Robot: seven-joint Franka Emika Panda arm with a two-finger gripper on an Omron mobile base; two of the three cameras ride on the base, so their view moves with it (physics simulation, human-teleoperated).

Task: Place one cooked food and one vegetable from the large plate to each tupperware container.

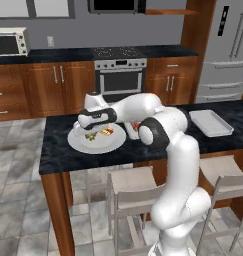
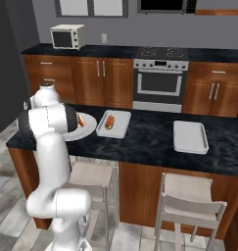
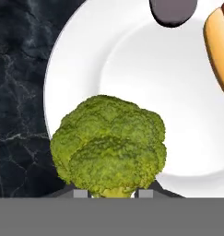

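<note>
Gripping broccoli over the large plate, hand view reveals

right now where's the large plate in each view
left base view: large plate left of centre on the dark counter, under the arm's hand.
right base view: far left, its rim showing past the arm.
hand view: upper right, behind the broccoli.
shared landmark: the dark counter.

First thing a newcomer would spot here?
The broccoli up close in the hand view, pinched between the shut gripper over the plate rim. Then the white arm bent low over the plate on the dark island. One tray already holds a hot dog; the other tray sits bare.
</note>
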